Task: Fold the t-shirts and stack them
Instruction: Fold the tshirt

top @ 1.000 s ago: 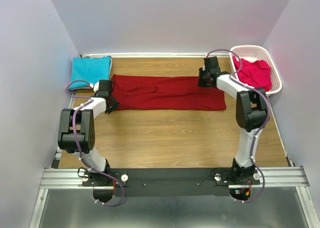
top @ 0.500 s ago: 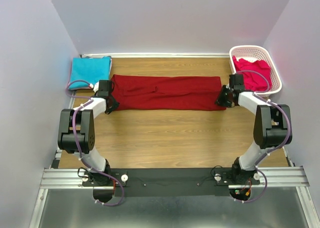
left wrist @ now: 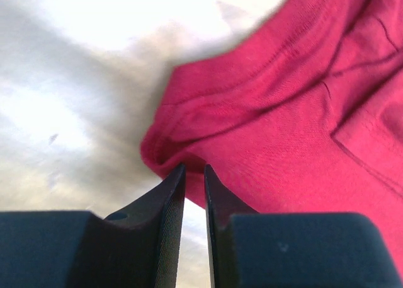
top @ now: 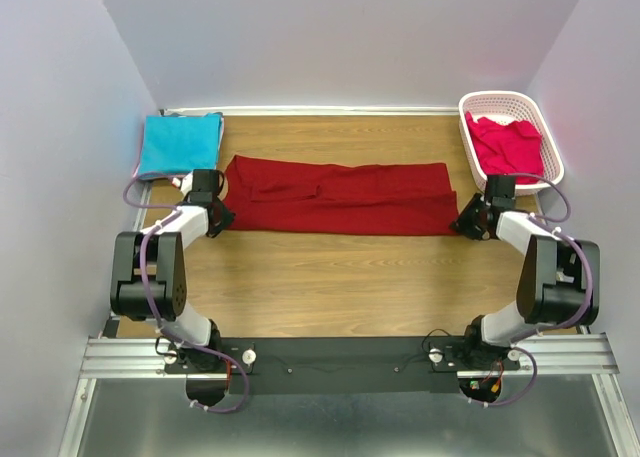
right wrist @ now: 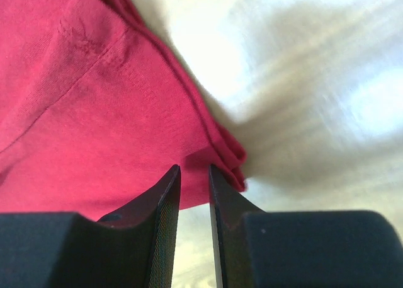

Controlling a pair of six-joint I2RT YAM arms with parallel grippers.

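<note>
The dark red t-shirt lies stretched across the worktop, with the left gripper and right gripper each at one end. A folded turquoise t-shirt sits far left. A pinkish-red t-shirt fills the white basket far right.

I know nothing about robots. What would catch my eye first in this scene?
A dark red t-shirt lies stretched in a long strip across the wooden table, with the left gripper and right gripper each at one end. A folded turquoise t-shirt sits in the far left corner. A pinkish-red t-shirt is heaped in a white basket at far right.
</note>
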